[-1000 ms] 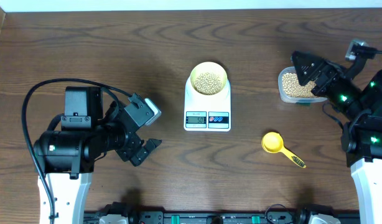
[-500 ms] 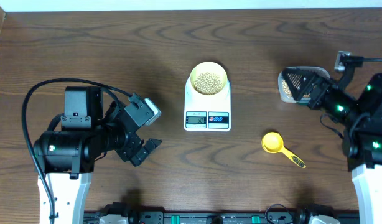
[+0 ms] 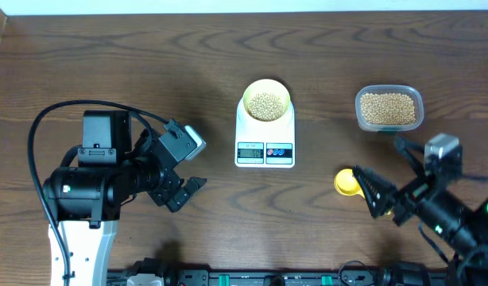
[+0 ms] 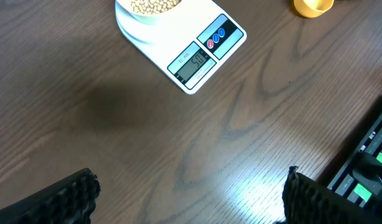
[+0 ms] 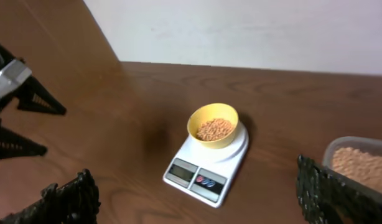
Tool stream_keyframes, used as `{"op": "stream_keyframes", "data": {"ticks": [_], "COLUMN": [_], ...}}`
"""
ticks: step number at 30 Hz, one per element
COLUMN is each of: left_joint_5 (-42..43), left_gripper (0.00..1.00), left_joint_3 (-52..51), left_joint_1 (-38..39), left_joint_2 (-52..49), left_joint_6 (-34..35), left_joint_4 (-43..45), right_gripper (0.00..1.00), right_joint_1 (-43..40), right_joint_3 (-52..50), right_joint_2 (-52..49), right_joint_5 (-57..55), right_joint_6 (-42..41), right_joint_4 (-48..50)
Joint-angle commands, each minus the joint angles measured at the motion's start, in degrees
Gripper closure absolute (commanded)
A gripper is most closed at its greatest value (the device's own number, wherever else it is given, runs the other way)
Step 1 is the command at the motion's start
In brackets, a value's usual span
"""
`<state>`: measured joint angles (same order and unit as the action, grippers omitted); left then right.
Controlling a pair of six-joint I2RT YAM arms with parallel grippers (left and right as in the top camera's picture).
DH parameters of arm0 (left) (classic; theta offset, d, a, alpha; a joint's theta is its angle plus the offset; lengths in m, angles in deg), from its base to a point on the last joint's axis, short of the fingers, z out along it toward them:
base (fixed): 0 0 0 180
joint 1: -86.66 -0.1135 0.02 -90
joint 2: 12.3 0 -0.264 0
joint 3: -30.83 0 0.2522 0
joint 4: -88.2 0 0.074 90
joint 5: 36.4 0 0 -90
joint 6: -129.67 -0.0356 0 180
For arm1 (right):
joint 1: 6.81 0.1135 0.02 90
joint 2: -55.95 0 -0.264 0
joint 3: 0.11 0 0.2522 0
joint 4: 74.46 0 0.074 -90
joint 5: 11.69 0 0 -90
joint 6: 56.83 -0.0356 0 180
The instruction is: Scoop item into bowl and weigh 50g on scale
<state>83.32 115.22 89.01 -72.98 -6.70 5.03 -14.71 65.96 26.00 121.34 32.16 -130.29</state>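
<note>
On the left of the wooden table (image 3: 109, 63), the left gripper (image 3: 197, 164) hovers over bare wood with its 2 fingers spread wide and nothing between them, well apart from the scale. At the middle of the table stands the white scale (image 3: 265, 144), its display (image 4: 192, 62) and 3 buttons facing the robot. The digits look like 50, though they are too small to read with certainty. The pale-yellow bowl (image 3: 265, 83) sits on the scale's round platform, and a heap of tan beans (image 3: 265, 105) lies inside it. To the right and nearer the robot, the yellow scoop (image 3: 346, 182) lies on the table, its handle hidden under the right arm. The right gripper (image 3: 375, 155) hangs above that spot, its 2 fingers held wide apart and empty. Farther back on the right, a clear plastic tub (image 3: 358, 108) holds more of the same beans, well apart from the scale.
</note>
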Motion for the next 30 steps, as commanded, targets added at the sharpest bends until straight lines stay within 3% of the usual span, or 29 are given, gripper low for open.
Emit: {"op": "stream_keyframes", "data": {"ticks": [1,8,18,30], "left_joint_5": [0.7,0.7,0.7,0.7], "left_gripper": [0.04,0.04,0.04,0.04], "left_joint_3": [0.1,0.1,0.1,0.1], "left_joint_1": [-0.2,-0.2,-0.2,-0.2], "left_joint_2": [0.1,0.1,0.1,0.1], "left_joint_6": [-0.3,-0.3,-0.3,-0.3], "left_joint_4": [-0.1,-0.1,-0.1,-0.1], "right_gripper": [0.01,0.01,0.01,0.01], "right_joint_1": [0.9,3.8,4.0,7.2], "right_joint_3": [-0.2,-7.1,-27.5,-40.5], "right_joint_2": [3.6,14.5,29.4,29.6], "right_joint_5": [-5.6,-14.2,-19.6,-31.1], "right_joint_6": [4.5,0.1,-2.1,-6.7], "right_joint_4": [-0.6,2.4,21.2,36.4]}}
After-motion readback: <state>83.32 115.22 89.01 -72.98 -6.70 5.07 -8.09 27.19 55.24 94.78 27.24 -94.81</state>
